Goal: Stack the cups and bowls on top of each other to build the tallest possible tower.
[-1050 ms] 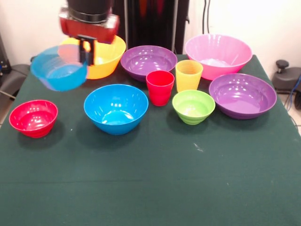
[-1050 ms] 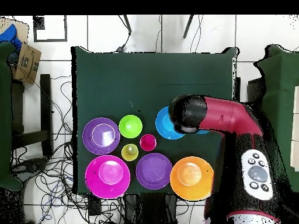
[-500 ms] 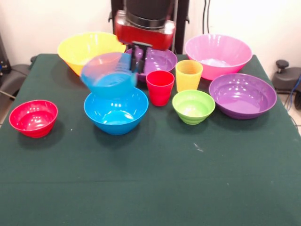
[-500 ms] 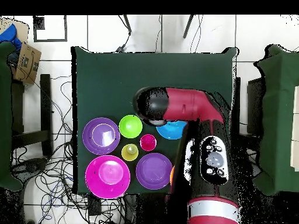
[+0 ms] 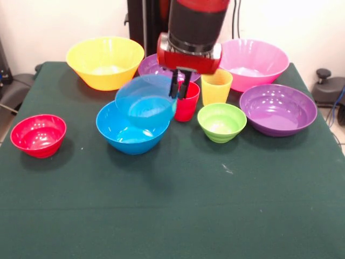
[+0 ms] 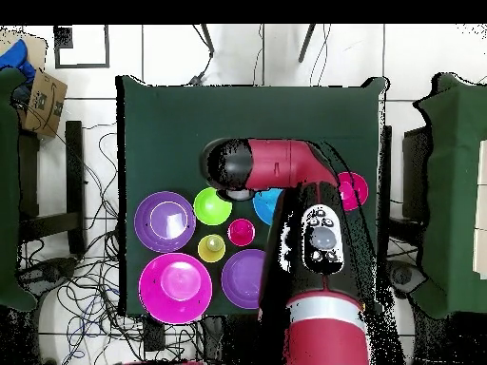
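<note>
Bowls and cups sit spread across a green table (image 5: 178, 216), none stacked yet, so the tower is not begun. At the far left of the front view is a small red bowl (image 5: 38, 135). Above it, upper left, stands a large yellow bowl (image 5: 105, 62). Left of centre rests a medium blue bowl (image 5: 129, 132), and tilted in the air over its right side is a small blue bowl (image 5: 145, 101), pinched by its rim in the closed gripper (image 5: 179, 89), which comes down from the top centre. Held by the rim like that, the bowl hangs slanted and looks blurred. Just behind the gripper are 1 red cup (image 5: 188, 105) and 1 yellow cup (image 5: 216, 86), with a purple bowl (image 5: 152, 67) partly hidden further back. A lime green bowl (image 5: 221, 122) sits right of centre. At the upper right is a large pink bowl (image 5: 253, 63), and below it a second purple bowl (image 5: 278, 109).
</note>
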